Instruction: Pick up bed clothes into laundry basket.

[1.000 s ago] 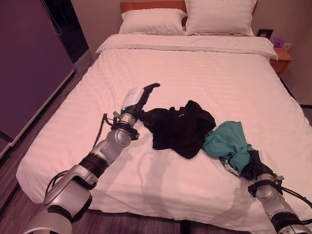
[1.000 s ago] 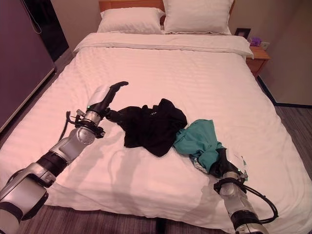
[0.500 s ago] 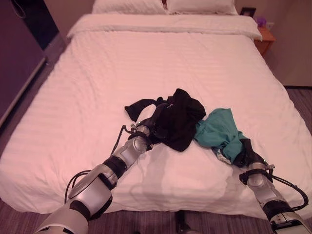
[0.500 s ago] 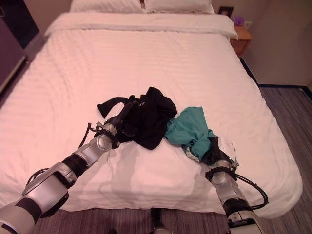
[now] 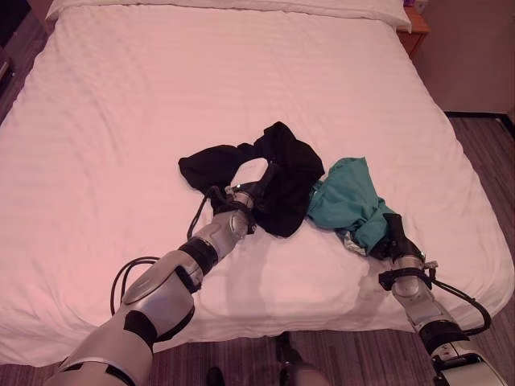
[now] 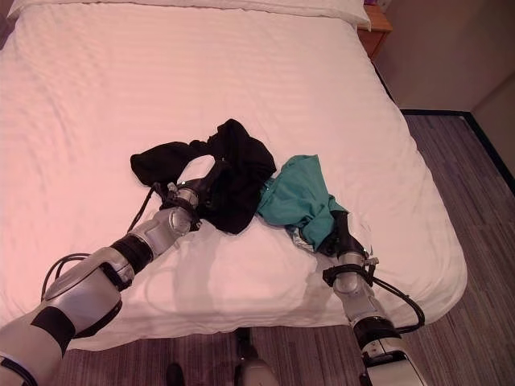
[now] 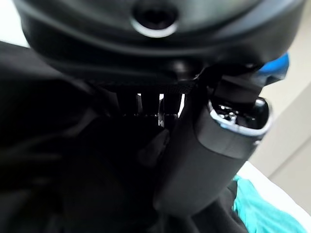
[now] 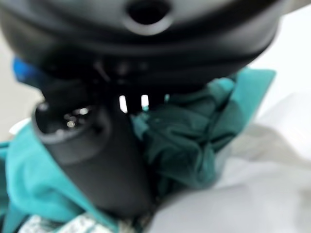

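A black garment lies crumpled on the white bed, near the middle of its foot half. One dark part of it spreads toward the robot's left, and the bulkier part is bunched toward the right. Just beside it on the robot's right, and touching it, lies a teal garment, also crumpled. A small piece of pale patterned cloth shows under the teal garment's near edge.

The left hand rests on the black garment at its near side, with the forearm held above the sheet. In the left wrist view the dark fingers and the thumb press into black fabric, which fills the space round them. The hand and the cloth are equally dark, and I cannot tell whether the fingers are closed on the garment or merely laid against it.

The right hand sits at the near right edge of the teal garment, close to the bed's right side. In the right wrist view the thumb lies against teal folds, with the patterned cloth beside it and white sheet past it. The fingers are buried in the fabric, so I cannot tell whether they are clamped on it.

Both garments lie on the bed. The bedcover is smooth and faintly striped, with slight creases near the arms. Grey wood-patterned floor shows along the bed's right side, and a corner of a wooden nightstand stands at the far right.
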Available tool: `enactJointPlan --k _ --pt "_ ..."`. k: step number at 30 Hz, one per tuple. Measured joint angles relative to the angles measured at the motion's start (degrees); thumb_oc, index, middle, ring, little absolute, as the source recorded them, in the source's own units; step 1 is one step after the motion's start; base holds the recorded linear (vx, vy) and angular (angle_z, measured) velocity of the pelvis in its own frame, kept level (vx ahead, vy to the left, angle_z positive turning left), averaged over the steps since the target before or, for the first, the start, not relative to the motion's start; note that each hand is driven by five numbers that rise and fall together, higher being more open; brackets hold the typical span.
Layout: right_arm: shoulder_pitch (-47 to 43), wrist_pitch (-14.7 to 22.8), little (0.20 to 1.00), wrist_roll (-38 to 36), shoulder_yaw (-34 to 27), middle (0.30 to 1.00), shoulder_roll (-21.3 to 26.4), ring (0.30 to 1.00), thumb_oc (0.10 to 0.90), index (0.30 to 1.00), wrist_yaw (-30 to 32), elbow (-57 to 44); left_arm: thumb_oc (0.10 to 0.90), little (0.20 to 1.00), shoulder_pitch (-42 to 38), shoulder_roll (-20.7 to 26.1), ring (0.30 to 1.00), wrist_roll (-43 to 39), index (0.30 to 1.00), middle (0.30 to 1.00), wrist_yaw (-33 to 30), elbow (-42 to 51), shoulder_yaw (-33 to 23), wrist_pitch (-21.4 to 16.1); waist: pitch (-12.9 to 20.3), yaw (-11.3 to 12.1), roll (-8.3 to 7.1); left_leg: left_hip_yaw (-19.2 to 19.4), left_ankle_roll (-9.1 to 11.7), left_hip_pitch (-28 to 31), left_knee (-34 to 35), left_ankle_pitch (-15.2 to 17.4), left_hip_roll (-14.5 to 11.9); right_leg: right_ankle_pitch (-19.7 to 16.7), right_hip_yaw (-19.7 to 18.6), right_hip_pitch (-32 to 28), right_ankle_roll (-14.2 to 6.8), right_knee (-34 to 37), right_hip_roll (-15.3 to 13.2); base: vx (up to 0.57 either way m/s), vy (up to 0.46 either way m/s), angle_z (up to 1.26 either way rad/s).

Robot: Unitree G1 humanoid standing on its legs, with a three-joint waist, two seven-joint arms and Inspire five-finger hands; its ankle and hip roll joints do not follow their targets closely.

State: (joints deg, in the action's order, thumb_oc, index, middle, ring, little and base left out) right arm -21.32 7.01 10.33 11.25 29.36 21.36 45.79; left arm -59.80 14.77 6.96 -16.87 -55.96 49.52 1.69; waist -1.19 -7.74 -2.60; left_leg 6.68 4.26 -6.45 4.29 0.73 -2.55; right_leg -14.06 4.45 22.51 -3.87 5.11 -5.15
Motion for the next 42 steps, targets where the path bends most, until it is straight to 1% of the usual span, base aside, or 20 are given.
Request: enactJointPlan --k 4,9,17,21,22,25,26,28,29,31,32,33,34,36,37,38,39,40,41,42 --pt "-0.1 -0.9 0.3 0.1 3.0 0.3 2.0 0.3 0.4 0.3 -0.4 1.4 0.4 0.3 -1.3 0.9 0.3 0.1 0.3 0.3 0.3 0.6 -0.1 -0.1 -0.6 1.4 1.54 -0.8 0.1 3.4 -0.7 0.0 -0.4 1.1 0.4 -4.0 -0.6 0.0 -0.2 0.03 -0.047 0.0" --pt "-5.7 -5.1 0.3 0.7 8.9 0.3 3.7 0.3 0.4 0.3 -3.3 6.1 0.4 0.3 -2.9 10.3 0.3 1.4 0.3 0.3 0.4 8.0 -1.3 -0.7 -1.0 4.1 2.62 -1.6 0.3 5.5 -2.0 -0.1 -1.4 1.6 2.3 -7.5 0.0 0.0 0.2 0.01 -0.038 0.13" --pt "-6.3 -11.7 0.3 6.5 10.4 0.3 16.6 0.3 0.4 0.3 -12.2 4.6 0.4 0.3 7.5 32.0 0.3 1.0 0.3 0.3 -1.0 38.1 -22.3 -3.2 -1.4 12.8 6.55 -6.3 1.6 5.9 -1.7 1.1 -2.6 2.1 8.6 -10.8 0.3 -0.1 -0.1 -0.04 0.026 0.3" --pt "-8.2 -10.9 0.3 8.7 12.6 0.3 24.3 0.3 0.4 0.3 -15.6 4.8 0.4 0.3 15.1 37.6 0.3 -0.5 0.3 0.3 -0.1 42.1 -30.6 -5.3 -1.5 15.1 6.99 -6.0 2.2 8.4 -1.8 0.2 -2.6 1.9 9.2 -13.0 0.0 -1.1 -0.6 -0.16 0.163 0.2" --pt "-8.5 -10.5 0.3 9.0 12.6 0.3 26.1 0.3 0.4 0.3 -16.0 4.1 0.4 0.3 17.0 39.3 0.3 -1.5 0.3 0.3 0.5 42.2 -31.7 -5.6 -2.2 15.8 6.06 -6.1 2.2 9.8 -2.0 0.2 -2.8 2.0 8.5 -14.0 -0.1 -1.0 -0.8 -0.3 0.247 -0.06" --pt "-6.9 -9.2 0.3 8.0 13.0 0.3 38.2 0.3 0.4 0.3 -19.6 -6.7 0.4 0.3 21.6 41.4 0.3 -3.7 0.3 0.3 0.5 44.1 -34.1 -6.2 -2.9 14.5 7.4 -6.4 1.1 9.7 -3.4 1.1 -1.4 2.7 8.0 -14.4 -1.2 -2.9 -2.0 -0.25 0.175 0.16" --pt "0.7 -9.6 0.3 9.4 0.3 0.3 38.7 0.3 0.4 0.3 -16.6 -15.5 0.4 0.3 25.6 42.0 0.3 -3.8 0.3 0.3 1.3 47.6 -38.2 -6.3 -3.5 12.8 6.86 -6.0 0.6 9.6 -3.6 0.9 -1.2 3.3 8.1 -13.8 -2.0 -3.6 -2.9 -0.39 0.345 0.12" --pt "23.8 -7.4 0.3 12.9 -27.3 0.3 30.9 0.3 0.4 0.3 -12.8 -33.0 0.4 0.3 31.7 44.1 0.3 -2.8 0.3 0.3 2.1 51.8 -44.0 -7.6 -4.2 10.4 3.24 -4.0 -0.2 8.7 -6.1 2.0 0.8 3.1 6.5 -12.1 -2.1 -5.5 -4.7 -0.61 0.505 -0.27" --pt "27.4 -8.2 0.3 13.3 -29.3 0.3 31.3 0.3 0.4 0.3 -14.0 -34.5 0.4 0.3 32.9 43.9 0.3 -2.6 0.3 0.3 2.3 50.9 -45.5 -7.5 -4.3 8.4 2.45 -3.8 -1.3 7.7 -6.9 2.8 2.8 3.3 6.1 -11.0 -3.1 -6.6 -6.3 -0.44 0.341 -0.22" --pt "25.7 -8.5 0.3 13.1 -27.7 0.3 32.7 0.3 0.4 0.3 -14.2 -30.6 0.4 0.3 31.8 43.8 0.3 -2.4 0.3 0.3 1.9 49.4 -43.2 -5.5 -4.7 6.2 2.13 -3.6 -3.1 5.7 -9.6 3.5 5.1 1.3 6.0 -10.7 -3.3 -6.8 -8.7 -0.41 0.21 -0.12" --pt "20.1 -12.1 0.3 13.2 -23.4 0.3 33.3 0.3 0.4 0.3 -15.6 -26.0 0.4 0.3 30.3 44.2 0.3 -2.0 0.3 0.3 3.9 49.9 -39.2 -4.7 -5.0 4.3 1.62 -2.5 -4.4 6.2 -10.1 4.1 6.3 -0.4 4.6 -10.6 -4.7 -6.5 -10.0 -0.48 0.257 -0.29" --pt "19.6 -12.7 0.3 13.3 -22.4 0.3 34.0 0.3 0.4 0.3 -15.9 -26.3 0.4 0.3 30.3 44.3 0.3 -1.5 0.3 0.3 4.2 50.5 -38.5 -5.1 -5.2 3.9 1.56 -1.8 -4.9 6.5 -9.8 4.6 7.0 -0.1 4.4 -10.5 -5.5 -6.5 -10.6 -0.46 0.24 -0.58" --pt "19.2 -13.0 0.3 13.4 -21.8 0.3 34.1 0.3 0.4 0.3 -16.8 -29.7 0.4 0.3 30.4 44.6 0.3 -1.1 0.3 0.3 4.7 51.6 -38.4 -5.6 -6.0 3.1 0.72 0.8 -6.2 6.9 -10.9 3.5 8.7 -4.7 3.3 -10.8 -4.3 -3.0 -11.4 -0.44 0.208 -0.88" --pt "13.1 -12.3 0.3 13.5 -16.3 0.3 33.8 0.3 0.4 0.3 -16.8 -31.4 0.4 0.3 29.1 44.7 0.3 -1.1 0.3 0.3 4.9 51.0 -38.0 -5.4 -7.5 2.7 -0.26 4.3 -8.5 6.4 -12.6 3.5 10.1 -7.3 3.2 -10.4 -5.2 -1.5 -12.0 -0.54 0.202 -0.95" --pt "10.9 -12.2 0.3 13.5 -13.8 0.3 33.8 0.3 0.4 0.3 -16.8 -31.4 0.4 0.3 28.5 44.7 0.3 -1.1 0.3 0.3 4.9 50.7 -37.2 -5.4 -7.5 2.9 -0.32 5.3 -8.8 6.4 -12.7 3.5 10.1 -6.5 3.4 -10.7 -6.4 -0.7 -11.9 -0.37 0.138 -0.6" --pt "8.4 -12.0 0.3 13.5 -12.0 0.3 34.0 0.3 0.4 0.3 -16.8 -31.1 0.4 0.3 27.4 43.7 0.3 -1.1 0.3 0.3 5.0 49.9 -36.5 -5.7 -8.2 3.1 1.5 5.8 -9.0 6.4 -12.5 3.6 8.6 -0.6 4.0 -9.1 -4.9 -5.5 -11.5 -0.32 0.128 -0.64" --pt "4.2 -12.4 0.3 13.5 -8.2 0.3 34.5 0.3 0.4 0.3 -16.9 -30.0 0.4 0.3 27.0 42.7 0.3 -1.1 0.3 0.3 5.1 49.7 -36.3 -5.7 -9.5 4.1 4.3 7.2 -8.8 7.6 -11.9 3.3 6.3 6.8 6.2 -3.3 -3.4 -22.1 -11.2 -0.43 0.138 -0.59" --pt "3.1 -11.5 0.3 13.5 -4.7 0.3 36.7 0.3 0.4 0.3 -17.3 -30.9 0.4 0.3 27.0 42.9 0.3 -1.1 0.3 0.3 5.3 50.5 -36.3 -5.9 -10.4 5.8 6.19 7.8 -8.1 9.9 -9.6 1.6 4.2 11.9 6.8 -3.5 -5.6 -35.3 -11.1 -0.48 0.14 -0.54" --pt "0.6 -11.4 0.3 13.5 -1.7 0.3 36.9 0.3 0.4 0.3 -17.4 -30.3 0.4 0.3 26.9 43.6 0.3 -1.2 0.3 0.3 5.3 50.3 -36.6 -5.9 -10.4 7.4 6.15 8.4 -8.2 10.2 -9.5 1.3 3.2 15.3 6.3 -3.7 -6.2 -43.2 -11.5 -0.47 -0.039 -0.72" --pt "-3.7 -11.0 0.3 13.6 3.1 0.3 37.6 0.3 0.4 0.3 -17.5 -28.2 0.4 0.3 27.1 43.6 0.3 -1.3 0.3 0.3 5.3 50.5 -37.8 -5.4 -10.1 12.0 6.48 10.6 -6.5 12.8 -7.8 0.1 1.0 17.4 6.7 -7.1 -8.1 -54.1 -11.2 -0.2 -0.117 -0.79"
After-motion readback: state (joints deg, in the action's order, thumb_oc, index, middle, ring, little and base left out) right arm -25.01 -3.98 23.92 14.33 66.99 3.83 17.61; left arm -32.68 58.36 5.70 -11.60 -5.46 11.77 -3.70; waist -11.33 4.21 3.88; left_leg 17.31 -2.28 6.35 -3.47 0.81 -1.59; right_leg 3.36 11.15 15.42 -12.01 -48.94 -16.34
